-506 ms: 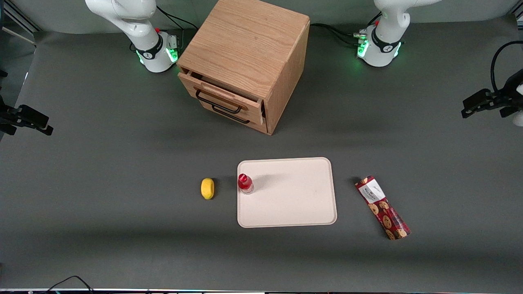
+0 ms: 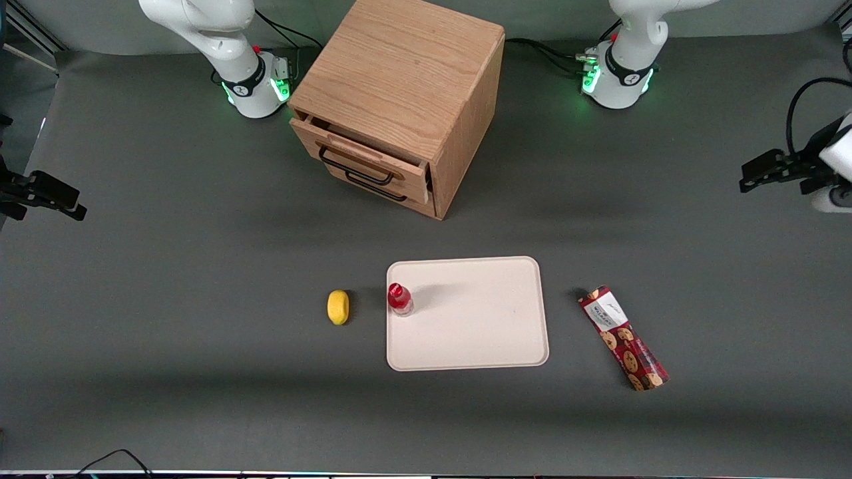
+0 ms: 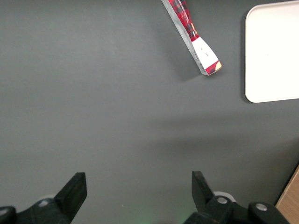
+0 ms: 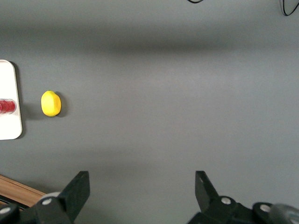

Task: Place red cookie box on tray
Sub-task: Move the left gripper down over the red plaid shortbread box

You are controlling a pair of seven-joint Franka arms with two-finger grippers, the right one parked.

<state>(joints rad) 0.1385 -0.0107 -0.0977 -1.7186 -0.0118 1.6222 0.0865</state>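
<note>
Grey matte tabletop point(image 2: 200, 266), claw point(image 3: 138, 196) spread wide above it, holding nothing

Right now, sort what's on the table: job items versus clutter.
Job: red cookie box, lying on the table beside the tray; open pincer, high up at the working arm's end.
Clutter: red-capped bottle on the tray, lemon, wooden drawer cabinet.

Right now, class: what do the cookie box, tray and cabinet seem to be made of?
Red cookie box: likely glossy printed card, sharp edges. Tray: matte cream, probably plastic; rounded moulded rim. Cabinet: wood, visible grain. The open gripper hovers at the working arm's end.
</note>
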